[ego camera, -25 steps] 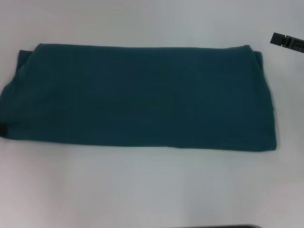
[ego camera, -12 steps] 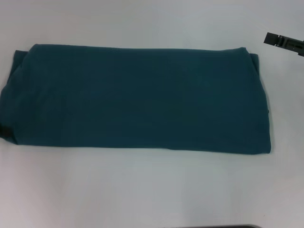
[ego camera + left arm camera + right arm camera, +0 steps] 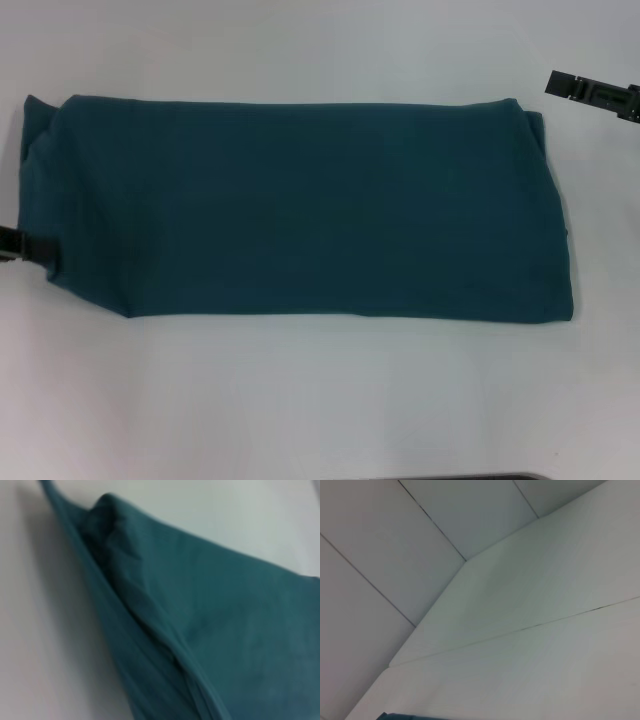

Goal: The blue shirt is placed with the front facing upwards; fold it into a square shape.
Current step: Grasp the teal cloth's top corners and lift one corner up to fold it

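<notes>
The shirt [image 3: 300, 205] was laid across the table [image 3: 320, 400] as a long band, with sleeves and lettering folded out of sight. The lengthwise folds were judged done; what was left was the band being doubled end over end into a square. The left gripper [image 3: 22, 244] was seen at the band's left near corner, which was drawn up off the table; it seemed to be pinching that corner, though its fingers could hardly be made out. The right gripper [image 3: 592, 92] was held apart beyond the far right corner; its opening could not be told.
</notes>
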### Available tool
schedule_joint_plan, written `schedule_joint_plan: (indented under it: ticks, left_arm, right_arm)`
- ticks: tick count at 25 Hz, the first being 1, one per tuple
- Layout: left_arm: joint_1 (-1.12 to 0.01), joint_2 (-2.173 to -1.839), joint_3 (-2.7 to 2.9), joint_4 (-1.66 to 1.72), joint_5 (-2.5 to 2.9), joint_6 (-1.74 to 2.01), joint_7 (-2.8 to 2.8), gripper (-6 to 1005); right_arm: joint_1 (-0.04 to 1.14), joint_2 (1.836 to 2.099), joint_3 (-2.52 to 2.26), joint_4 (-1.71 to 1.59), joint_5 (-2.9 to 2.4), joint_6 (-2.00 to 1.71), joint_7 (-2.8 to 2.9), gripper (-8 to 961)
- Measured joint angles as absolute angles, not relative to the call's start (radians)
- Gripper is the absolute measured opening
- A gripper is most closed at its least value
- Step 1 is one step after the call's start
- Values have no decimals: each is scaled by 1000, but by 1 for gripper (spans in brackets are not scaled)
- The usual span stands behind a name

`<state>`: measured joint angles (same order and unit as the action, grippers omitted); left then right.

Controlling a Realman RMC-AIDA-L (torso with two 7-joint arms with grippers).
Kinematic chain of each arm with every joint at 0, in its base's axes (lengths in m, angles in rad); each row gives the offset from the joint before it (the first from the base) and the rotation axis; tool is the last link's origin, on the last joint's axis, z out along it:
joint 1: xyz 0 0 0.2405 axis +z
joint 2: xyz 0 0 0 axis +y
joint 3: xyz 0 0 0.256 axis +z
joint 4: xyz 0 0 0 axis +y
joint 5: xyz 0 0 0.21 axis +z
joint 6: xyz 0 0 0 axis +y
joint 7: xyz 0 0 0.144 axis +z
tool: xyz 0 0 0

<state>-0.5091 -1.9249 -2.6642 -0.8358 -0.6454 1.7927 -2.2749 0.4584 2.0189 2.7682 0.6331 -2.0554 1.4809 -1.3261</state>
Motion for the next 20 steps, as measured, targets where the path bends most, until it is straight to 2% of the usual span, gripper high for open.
schedule_joint_plan:
  ticks: [11,20]
  left_arm:
    - [-499,-1942,-2664,-883,-771,1864,-2224,28]
    - [-496,-1943,-2674,-885,-781,1868,-2205,27]
  right_arm:
    - [478,2031,2739,582,-2055,1438,-1363,899]
    - [485,2034,2718,574,-2054,1426,-1367,900]
